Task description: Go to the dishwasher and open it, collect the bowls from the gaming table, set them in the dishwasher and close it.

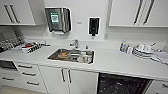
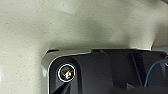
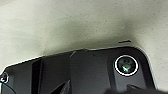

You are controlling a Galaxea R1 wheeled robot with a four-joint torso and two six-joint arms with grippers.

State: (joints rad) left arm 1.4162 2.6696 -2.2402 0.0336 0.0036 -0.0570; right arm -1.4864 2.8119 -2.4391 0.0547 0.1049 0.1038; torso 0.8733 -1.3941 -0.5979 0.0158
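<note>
The long white speckled counter (image 1: pixel 112 62) runs across the kitchen, its stainless-steel sink (image 1: pixel 71 55) set in the middle. Below the counter, right of the sink, the dishwasher (image 1: pixel 122 84) shows a dark front with reflections, so it looks closed still. Its door would probably swing heavy and stiff, best taken by the top edge. Right of the sink sits a stack of white plates (image 1: pixel 143 50). Whether either hand is wide or narrow, I cannot tell.

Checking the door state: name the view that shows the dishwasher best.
The head view: the dishwasher sits under the counter, its dark front closed. Both wrist views show speckled floor and the robot's dark plate, nothing of it.
</note>
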